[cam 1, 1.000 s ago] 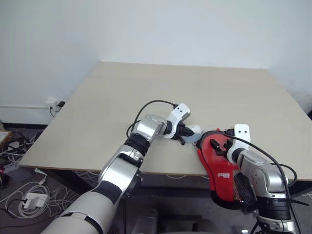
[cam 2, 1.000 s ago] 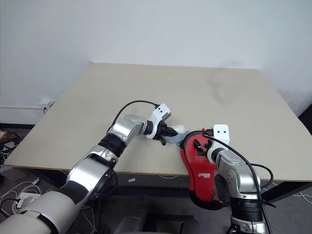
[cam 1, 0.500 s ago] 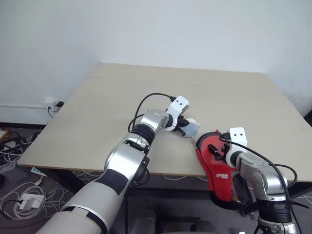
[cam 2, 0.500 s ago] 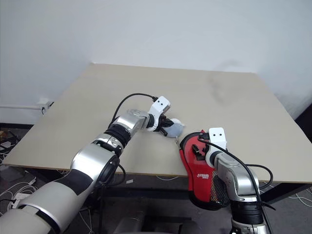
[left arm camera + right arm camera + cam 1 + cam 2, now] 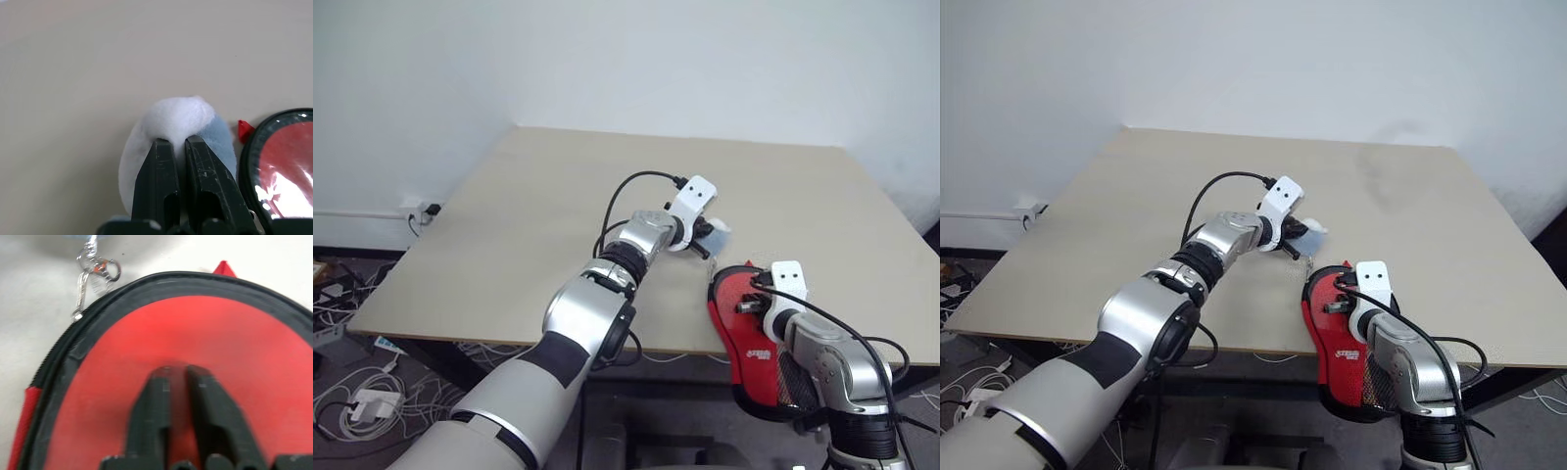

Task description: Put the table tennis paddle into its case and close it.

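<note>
Left gripper [image 5: 177, 143] is clamped on a white-and-blue plush charm [image 5: 171, 122] (keyring attached) above the table [image 5: 558, 196]. Right gripper [image 5: 176, 372], fingers together, rests on the red case [image 5: 749, 338] overhanging the table's near edge.

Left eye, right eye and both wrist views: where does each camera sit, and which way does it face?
Left and right eye views: on the head, facing forward and down over the beige table; the left gripper and right gripper show.
Left wrist view: looks along the left gripper, shut on a white-and-blue plush charm.
Right wrist view: looks along the shut right gripper, onto the red paddle-shaped soft case.
Shared: every view shows the case.
</note>
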Controlling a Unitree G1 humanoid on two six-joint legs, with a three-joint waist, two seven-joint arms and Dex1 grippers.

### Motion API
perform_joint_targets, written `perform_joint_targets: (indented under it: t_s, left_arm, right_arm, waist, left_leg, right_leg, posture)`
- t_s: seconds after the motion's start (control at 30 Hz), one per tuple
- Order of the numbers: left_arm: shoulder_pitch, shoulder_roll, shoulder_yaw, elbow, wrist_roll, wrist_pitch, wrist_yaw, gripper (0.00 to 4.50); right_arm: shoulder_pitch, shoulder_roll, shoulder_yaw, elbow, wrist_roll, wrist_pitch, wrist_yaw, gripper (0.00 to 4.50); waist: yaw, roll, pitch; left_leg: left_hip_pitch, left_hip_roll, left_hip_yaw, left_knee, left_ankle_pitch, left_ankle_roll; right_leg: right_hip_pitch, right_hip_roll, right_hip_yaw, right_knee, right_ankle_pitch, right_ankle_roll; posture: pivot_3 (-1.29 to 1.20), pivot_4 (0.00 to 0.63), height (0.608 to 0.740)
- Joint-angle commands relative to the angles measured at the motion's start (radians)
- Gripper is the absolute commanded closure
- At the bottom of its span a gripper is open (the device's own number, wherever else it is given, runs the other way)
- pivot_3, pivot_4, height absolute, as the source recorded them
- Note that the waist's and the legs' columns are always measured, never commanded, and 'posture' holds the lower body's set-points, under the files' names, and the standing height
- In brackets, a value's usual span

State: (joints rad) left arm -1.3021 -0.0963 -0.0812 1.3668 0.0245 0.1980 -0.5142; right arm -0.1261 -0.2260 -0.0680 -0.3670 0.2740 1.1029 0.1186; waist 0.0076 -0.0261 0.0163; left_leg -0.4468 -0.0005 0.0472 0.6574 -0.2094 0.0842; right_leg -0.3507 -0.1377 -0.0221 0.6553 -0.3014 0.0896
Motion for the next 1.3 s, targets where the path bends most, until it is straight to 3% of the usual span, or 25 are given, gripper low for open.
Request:
perform_joint_targets:
  t_s: [0.03, 0.33, 0.63, 0.9, 1.07, 1.3]
  left_arm:
    - [-0.073, -0.006, 0.047, -0.031, -0.003, -0.050, 0.033, 4.50]
    - [-0.091, -0.049, 0.054, -0.024, 0.034, -0.094, 0.046, 4.50]
    - [-0.124, -0.108, 0.075, -0.008, 0.056, -0.134, 0.178, 4.50]
    - [-0.098, -0.210, 0.085, -0.008, 0.063, -0.202, 0.201, 4.50]
    - [-0.071, -0.267, 0.105, -0.017, 0.021, -0.239, 0.095, 4.50]
    - [-0.018, -0.269, 0.088, -0.028, -0.011, -0.197, -0.215, 4.50]
  right_arm:
    - [0.082, 0.021, 0.028, 0.114, 0.002, 0.120, -0.002, 4.48]
    - [0.082, 0.034, 0.039, 0.129, -0.006, 0.159, -0.008, 4.48]
    - [0.118, 0.045, 0.059, 0.078, -0.021, 0.167, -0.041, 4.48]
    - [0.153, 0.046, 0.076, 0.033, -0.048, 0.135, -0.055, 4.48]
    - [0.154, 0.045, 0.075, 0.031, -0.066, 0.122, -0.060, 4.48]
    - [0.138, 0.040, 0.080, 0.060, -0.084, 0.097, -0.053, 4.48]
  waist:
    - [0.000, 0.000, 0.000]
    - [0.000, -0.001, -0.001]
    - [0.001, -0.001, -0.001]
    - [0.001, -0.001, -0.001]
    - [0.001, -0.001, -0.001]
    - [0.001, -0.001, -0.002]
  left_leg:
    - [0.000, 0.000, 0.000, 0.000, 0.000, 0.000]
    - [0.000, 0.000, 0.000, 0.000, 0.000, 0.000]
    - [0.000, 0.000, 0.000, 0.000, 0.000, 0.000]
    - [0.000, 0.000, 0.000, 0.000, 0.000, 0.000]
    - [-0.001, -0.001, 0.000, 0.000, 0.000, 0.000]
    - [-0.001, -0.001, -0.001, 0.000, 0.000, 0.000]
  right_leg:
    - [0.000, 0.000, 0.000, 0.000, 0.000, 0.000]
    - [0.000, 0.000, 0.000, 0.000, 0.000, 0.000]
    - [0.000, -0.001, 0.000, 0.000, 0.000, 0.000]
    - [0.000, 0.000, -0.001, 0.000, 0.000, 0.000]
    - [0.000, -0.001, -0.001, 0.000, 0.000, 0.000]
    - [0.000, -0.001, -0.001, -0.001, 0.000, 0.000]
  posture:
    - [0.00, 0.000, 0.715]
    - [0.00, 0.000, 0.715]
    - [0.00, 0.000, 0.715]
    - [0.00, 0.000, 0.715]
    - [0.00, 0.000, 0.715]
    - [0.00, 0.000, 0.715]
